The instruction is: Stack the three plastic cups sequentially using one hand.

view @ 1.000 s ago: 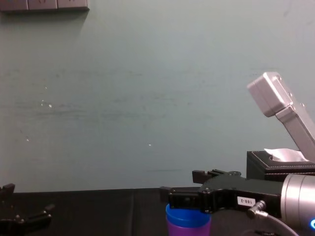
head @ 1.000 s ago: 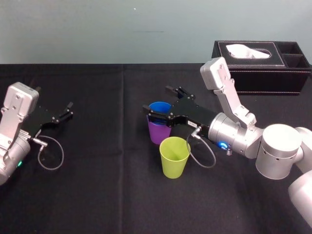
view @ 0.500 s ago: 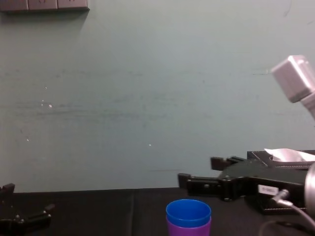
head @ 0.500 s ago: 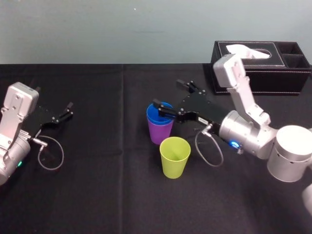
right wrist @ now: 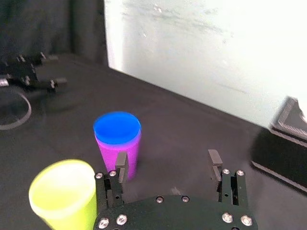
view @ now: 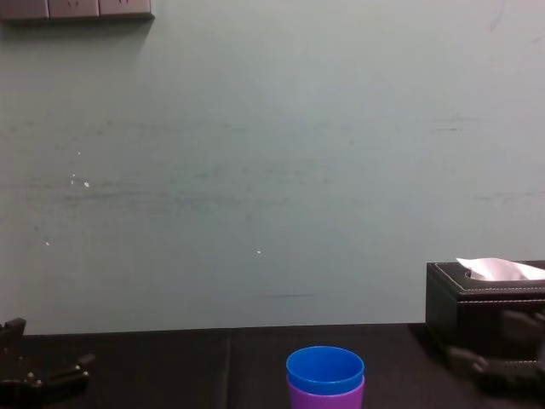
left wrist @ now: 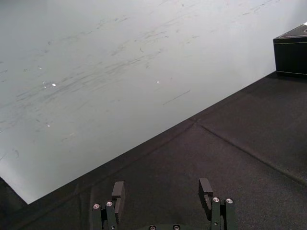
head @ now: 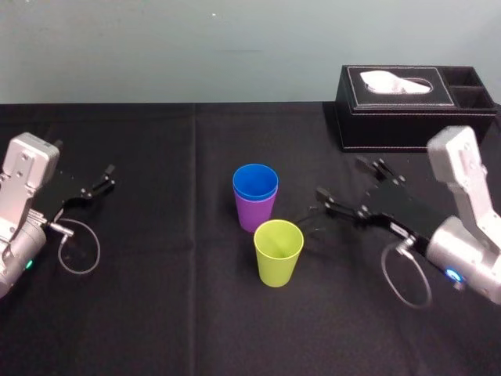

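- Left tool (head: 100,182): parked at the far left, low over the black cloth-covered tabletop (head: 156,298). Fingers spread apart, nothing between them. Left wrist view confirms: both fingers of the tool (left wrist: 162,191) parted over bare cloth. Chest view places it at the lower left edge (view: 43,375).
- Small round tapered purple plastic cup (head: 254,213): upright near the tabletop centre, mouth up.
- Small round tapered blue plastic cup (head: 255,182): seated inside the purple one, its rim and a short band of wall standing above the purple rim. Chest view shows the same nesting, blue (view: 324,369) above purple (view: 324,398). Right wrist view likewise: blue (right wrist: 117,128) in purple (right wrist: 117,153).
- Small round tapered yellow-green plastic cup (head: 278,252): upright by itself, mouth up, just beside the nested pair on the robot's side and slightly to their right. Cannot tell whether it touches the purple cup. In the right wrist view (right wrist: 62,194) it stands near the tool's finger.
- Right tool (head: 342,178): right of all three cups and apart from them, fingertips pointing toward them. Fingers spread wide, holding nothing; the right wrist view (right wrist: 167,163) shows only cloth in the gap.
- Black stitched rectangular tissue box (head: 415,110): far right rear of the tabletop, white tissue showing at its top slot.
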### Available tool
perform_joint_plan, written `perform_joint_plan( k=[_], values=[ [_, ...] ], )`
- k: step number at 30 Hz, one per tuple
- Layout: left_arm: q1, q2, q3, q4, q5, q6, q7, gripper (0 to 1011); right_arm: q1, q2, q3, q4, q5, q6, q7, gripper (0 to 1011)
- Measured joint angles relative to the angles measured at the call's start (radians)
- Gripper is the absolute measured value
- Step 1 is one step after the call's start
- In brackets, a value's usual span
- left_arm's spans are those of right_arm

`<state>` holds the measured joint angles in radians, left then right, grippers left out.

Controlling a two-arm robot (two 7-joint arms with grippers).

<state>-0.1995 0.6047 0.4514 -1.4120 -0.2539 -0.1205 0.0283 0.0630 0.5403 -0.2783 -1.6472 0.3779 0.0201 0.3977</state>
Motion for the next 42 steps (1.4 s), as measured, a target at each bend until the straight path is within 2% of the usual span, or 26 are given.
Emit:
perform_joint_plan(
  k=[3, 9, 11, 16, 19, 28, 38, 42],
  values=[
    [0.000, 0.000, 0.000, 0.000, 0.000, 0.000, 0.000, 1011, -0.058, 0.033, 0.028, 0.000, -0.005, -0.033, 0.008, 1000],
    [0.000, 0.000, 0.000, 0.000, 0.000, 0.000, 0.000, 1011, -0.113, 0.062, 0.040, 0.032, -0.004, -0.087, 0.065, 1000],
    [0.000, 0.000, 0.000, 0.000, 0.000, 0.000, 0.000, 1011, -0.128, 0.070, 0.039, 0.047, -0.001, -0.130, 0.102, 1000],
    [0.000, 0.000, 0.000, 0.000, 0.000, 0.000, 0.000, 1011, -0.145, 0.069, 0.024, 0.070, 0.020, -0.204, 0.170, 1000],
    [0.000, 0.000, 0.000, 0.000, 0.000, 0.000, 0.000, 1011, -0.142, 0.063, 0.009, 0.079, 0.029, -0.220, 0.195, 1000],
    [0.000, 0.000, 0.000, 0.000, 0.000, 0.000, 0.000, 1012, -0.120, 0.043, -0.031, 0.087, 0.028, -0.217, 0.207, 1000],
    [0.000, 0.000, 0.000, 0.000, 0.000, 0.000, 0.000, 1011, -0.072, 0.005, -0.090, 0.116, -0.009, -0.181, 0.187, 1000],
    [0.000, 0.000, 0.000, 0.000, 0.000, 0.000, 0.000, 1011, -0.058, -0.005, -0.102, 0.125, -0.017, -0.177, 0.182, 1000]
  ],
)
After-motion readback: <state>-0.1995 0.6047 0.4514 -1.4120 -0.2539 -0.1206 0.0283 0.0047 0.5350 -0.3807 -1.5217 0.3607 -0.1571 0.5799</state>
